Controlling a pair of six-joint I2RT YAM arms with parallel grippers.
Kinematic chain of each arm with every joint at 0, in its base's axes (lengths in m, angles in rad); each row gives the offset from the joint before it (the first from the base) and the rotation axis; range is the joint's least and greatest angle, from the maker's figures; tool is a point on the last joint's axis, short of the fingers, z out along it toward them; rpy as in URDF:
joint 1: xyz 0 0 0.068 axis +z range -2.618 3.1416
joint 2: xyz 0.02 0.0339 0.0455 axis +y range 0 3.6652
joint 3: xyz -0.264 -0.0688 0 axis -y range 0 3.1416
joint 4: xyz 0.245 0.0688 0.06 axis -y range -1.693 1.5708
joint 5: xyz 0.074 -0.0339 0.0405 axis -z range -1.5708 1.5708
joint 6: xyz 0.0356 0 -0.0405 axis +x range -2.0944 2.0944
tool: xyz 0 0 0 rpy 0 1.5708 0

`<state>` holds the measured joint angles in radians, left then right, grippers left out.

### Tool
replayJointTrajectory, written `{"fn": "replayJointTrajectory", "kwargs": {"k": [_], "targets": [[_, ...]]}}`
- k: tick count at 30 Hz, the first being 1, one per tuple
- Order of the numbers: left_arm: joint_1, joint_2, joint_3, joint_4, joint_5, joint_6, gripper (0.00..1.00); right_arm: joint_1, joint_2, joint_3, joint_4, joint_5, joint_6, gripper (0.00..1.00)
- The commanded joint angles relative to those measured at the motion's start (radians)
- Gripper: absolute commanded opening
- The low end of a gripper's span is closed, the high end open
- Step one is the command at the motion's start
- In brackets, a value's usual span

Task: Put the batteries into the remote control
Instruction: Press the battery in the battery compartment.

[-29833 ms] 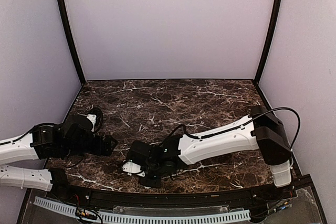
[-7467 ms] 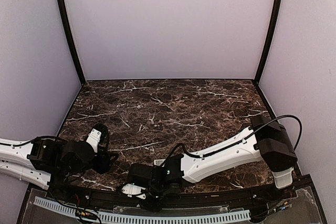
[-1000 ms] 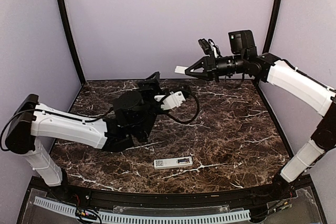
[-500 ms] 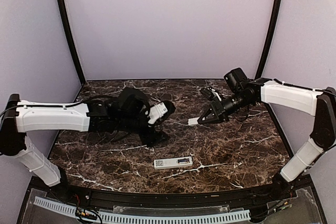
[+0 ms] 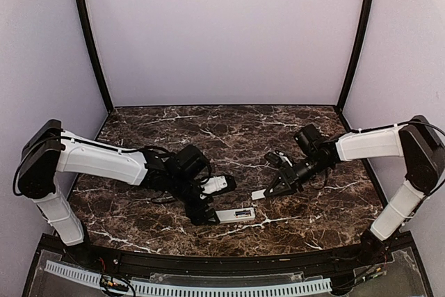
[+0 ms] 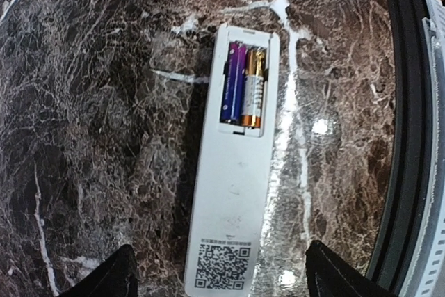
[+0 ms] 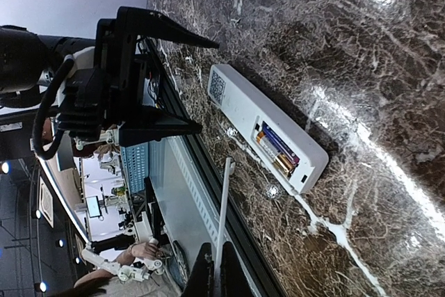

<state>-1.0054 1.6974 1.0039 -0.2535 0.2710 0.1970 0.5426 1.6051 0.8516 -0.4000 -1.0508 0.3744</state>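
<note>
The remote control (image 5: 235, 215) lies back up near the table's front edge, its battery bay uncovered. Two batteries (image 6: 243, 88), one purple and one gold, lie side by side in the bay; they also show in the right wrist view (image 7: 277, 149). My left gripper (image 5: 211, 212) is open, its black fingers (image 6: 118, 277) standing either side of the remote's (image 6: 233, 186) QR-code end without touching it. My right gripper (image 5: 270, 190) is shut on a short flat white strip (image 5: 259, 195), held edge-on (image 7: 222, 220) just right of the remote's (image 7: 268, 126) bay end.
The black front rail (image 5: 222, 259) and a white perforated tray (image 5: 208, 287) run along the near edge, close to the remote. Lavender walls enclose the dark marble table (image 5: 229, 137) on three sides. The rail also shows in the left wrist view (image 6: 407, 137).
My left gripper has moved forward and down to straddle the remote's left end. My right gripper has carried the white strip down and forward to the remote's right end.
</note>
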Motion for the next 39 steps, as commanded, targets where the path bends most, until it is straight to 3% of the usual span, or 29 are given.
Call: {"fn": "replayJointTrajectory", "kwargs": {"k": [1, 7, 16, 22, 27, 31, 36, 39], "targets": [[0.001, 0.039, -0.033, 0.026, -0.061, 0.035, 0.81, 0.055, 0.025, -0.036, 0.142, -0.022, 0.03, 0.0], [-0.026, 0.078, -0.027, 0.034, -0.14, 0.041, 0.75, 0.081, 0.079, -0.092, 0.276, -0.035, 0.079, 0.0], [-0.053, 0.11, -0.02, 0.02, -0.141, 0.013, 0.61, 0.099, 0.166, -0.096, 0.383, -0.048, 0.114, 0.0], [-0.053, 0.096, 0.029, -0.033, -0.112, -0.018, 0.61, 0.099, 0.142, -0.08, 0.332, -0.044, 0.095, 0.0], [-0.053, 0.089, 0.113, 0.019, -0.086, -0.097, 0.58, 0.064, 0.075, -0.059, 0.273, 0.004, 0.097, 0.0], [-0.064, 0.127, 0.155, 0.072, -0.059, -0.146, 0.4, 0.018, 0.012, -0.059, 0.217, 0.052, 0.092, 0.0], [-0.108, 0.175, 0.191, 0.089, -0.053, -0.134, 0.26, -0.013, -0.016, -0.092, 0.193, 0.072, 0.085, 0.0], [-0.128, 0.206, 0.224, 0.071, -0.044, -0.123, 0.05, -0.019, -0.02, -0.108, 0.194, 0.082, 0.083, 0.0]]}}
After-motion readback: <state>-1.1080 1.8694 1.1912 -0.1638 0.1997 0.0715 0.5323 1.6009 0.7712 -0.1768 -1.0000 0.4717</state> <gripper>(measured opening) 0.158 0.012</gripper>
